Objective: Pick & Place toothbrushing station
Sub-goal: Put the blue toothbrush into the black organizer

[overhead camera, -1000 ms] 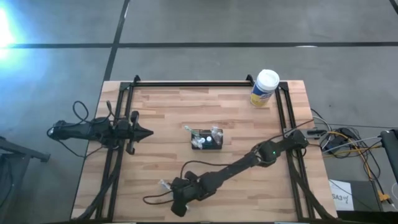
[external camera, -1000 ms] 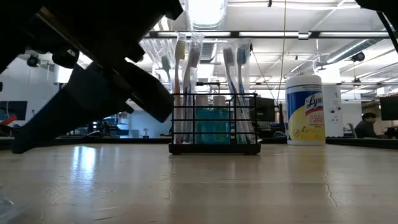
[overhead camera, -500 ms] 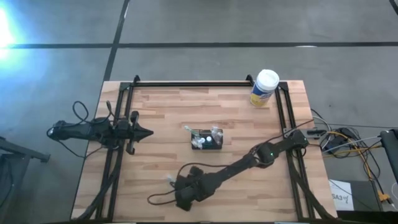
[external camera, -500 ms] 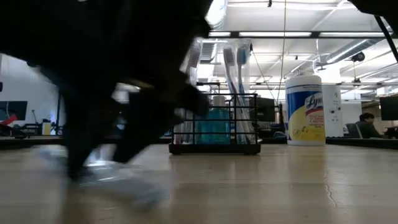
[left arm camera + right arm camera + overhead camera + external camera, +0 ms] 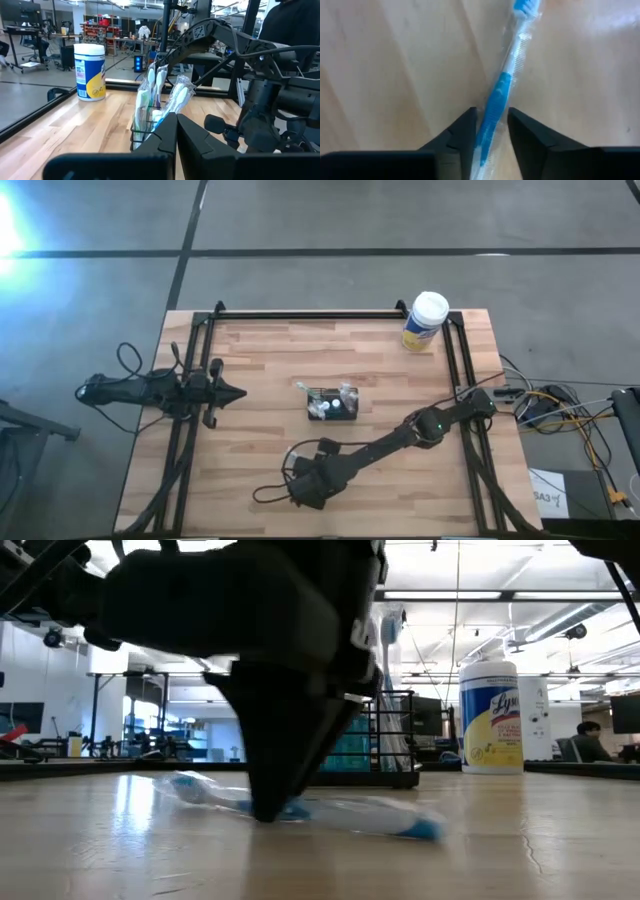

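Since a second ago the right gripper (image 5: 490, 135) has swung in from the table's front edge and now stands tips-down over a wrapped blue toothbrush (image 5: 501, 87) lying flat on the table (image 5: 250, 360), its fingers (image 5: 462, 132) narrowed to either side of the handle. At mid-table stands the toothbrushing station (image 5: 334, 402), brushes upright. Over the left edge waits the left gripper (image 5: 238, 393), fingers together.

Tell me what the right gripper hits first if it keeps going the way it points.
The wrapped toothbrush, lying flat on the table. The right gripper points down with a finger on each side of the handle; the wood sits directly beneath. Whether the fingers already touch it is unclear.
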You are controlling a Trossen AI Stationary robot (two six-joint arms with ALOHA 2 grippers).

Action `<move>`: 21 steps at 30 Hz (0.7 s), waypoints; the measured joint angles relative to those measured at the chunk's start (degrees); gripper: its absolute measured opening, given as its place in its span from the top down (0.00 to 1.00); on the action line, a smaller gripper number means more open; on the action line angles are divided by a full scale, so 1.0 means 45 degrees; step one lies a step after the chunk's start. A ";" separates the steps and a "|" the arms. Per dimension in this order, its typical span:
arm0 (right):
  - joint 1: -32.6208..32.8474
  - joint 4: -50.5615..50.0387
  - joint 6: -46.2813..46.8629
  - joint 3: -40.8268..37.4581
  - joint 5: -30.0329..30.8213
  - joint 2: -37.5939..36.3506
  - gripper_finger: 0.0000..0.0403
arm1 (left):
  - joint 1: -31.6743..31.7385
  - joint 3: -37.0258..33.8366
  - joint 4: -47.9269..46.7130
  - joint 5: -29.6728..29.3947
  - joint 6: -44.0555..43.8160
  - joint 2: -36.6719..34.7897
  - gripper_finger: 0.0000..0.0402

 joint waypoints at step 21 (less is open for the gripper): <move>0.1765 -0.1167 -0.3903 0.0536 0.4227 -0.5278 0.96 | 0.0001 0.0000 -0.0042 0.0162 -0.0229 -0.0005 0.97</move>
